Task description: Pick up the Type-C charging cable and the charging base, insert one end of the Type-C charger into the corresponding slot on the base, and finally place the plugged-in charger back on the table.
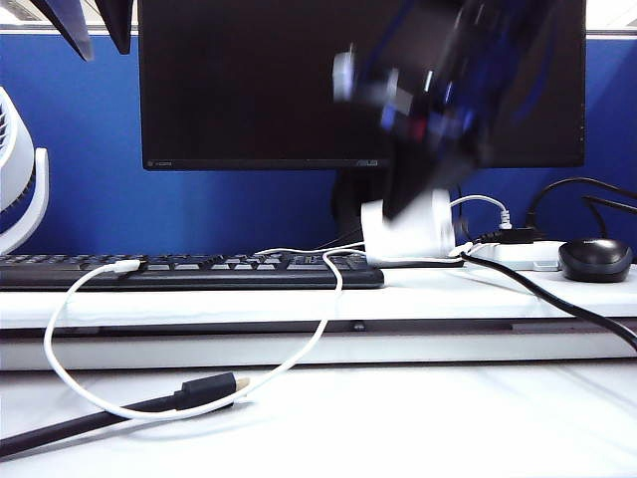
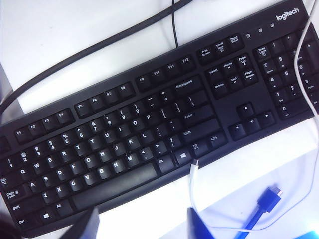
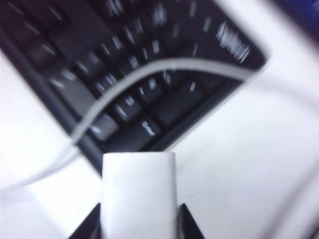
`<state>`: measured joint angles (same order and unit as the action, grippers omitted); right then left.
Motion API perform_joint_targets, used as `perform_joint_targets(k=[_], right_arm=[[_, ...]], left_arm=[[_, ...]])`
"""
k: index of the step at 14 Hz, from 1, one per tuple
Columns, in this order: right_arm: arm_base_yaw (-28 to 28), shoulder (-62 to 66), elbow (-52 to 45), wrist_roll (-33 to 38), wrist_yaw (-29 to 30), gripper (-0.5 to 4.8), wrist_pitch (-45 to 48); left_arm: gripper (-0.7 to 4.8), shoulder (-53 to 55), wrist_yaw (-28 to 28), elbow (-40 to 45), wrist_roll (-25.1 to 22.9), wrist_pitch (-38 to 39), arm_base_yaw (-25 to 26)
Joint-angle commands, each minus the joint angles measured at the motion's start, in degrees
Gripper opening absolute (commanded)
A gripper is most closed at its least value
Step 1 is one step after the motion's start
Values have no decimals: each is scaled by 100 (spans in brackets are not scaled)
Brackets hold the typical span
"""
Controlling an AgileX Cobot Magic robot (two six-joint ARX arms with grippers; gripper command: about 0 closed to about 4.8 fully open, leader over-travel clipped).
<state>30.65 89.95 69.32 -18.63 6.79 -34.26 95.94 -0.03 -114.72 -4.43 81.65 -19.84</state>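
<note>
The Type-C charging cable (image 1: 60,373) loops from the keyboard down over the table and back up to the shelf. Its free plug (image 2: 195,165) lies at the keyboard's front edge. My left gripper (image 2: 142,226) hovers over that edge, open, with nothing between the fingers; the cable passes right by one fingertip (image 2: 198,223). In the exterior view its dark fingers hang at the top left (image 1: 97,25). My right gripper (image 3: 139,213) is shut on the white charging base (image 3: 139,191). In the exterior view the blurred arm holds the base (image 1: 408,237) just past the keyboard's right end.
A black keyboard (image 1: 199,271) lies on the raised shelf in front of a monitor (image 1: 249,80). A white power strip (image 1: 523,256) and a black mouse (image 1: 595,259) sit at the right. A thick black cable with a plug (image 1: 207,389) crosses the lower table. A fan (image 1: 20,179) stands at the left.
</note>
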Motion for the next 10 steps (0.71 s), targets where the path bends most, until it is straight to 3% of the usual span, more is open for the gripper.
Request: perform_joint_targets(k=[1, 3, 5, 7, 8, 10], right_arm=[[4, 450, 22, 129, -315, -2, -24], [4, 706, 22, 127, -328, 1, -203], [4, 734, 24, 127, -446, 47, -417], [-57, 728, 24, 101, -973, 39, -625], [-197, 726, 24, 105, -1034, 11, -651], [-273, 726, 26, 92, -1032, 13, -752]], left_arm=[[237, -28, 24, -22, 20, -20, 2], [237, -28, 26, -22, 17, 2, 2], [237, -28, 26, -22, 17, 2, 2], [237, -28, 24, -22, 15, -11, 2], [237, -28, 26, -22, 15, -22, 2], [237, -28, 26, -22, 15, -28, 2]])
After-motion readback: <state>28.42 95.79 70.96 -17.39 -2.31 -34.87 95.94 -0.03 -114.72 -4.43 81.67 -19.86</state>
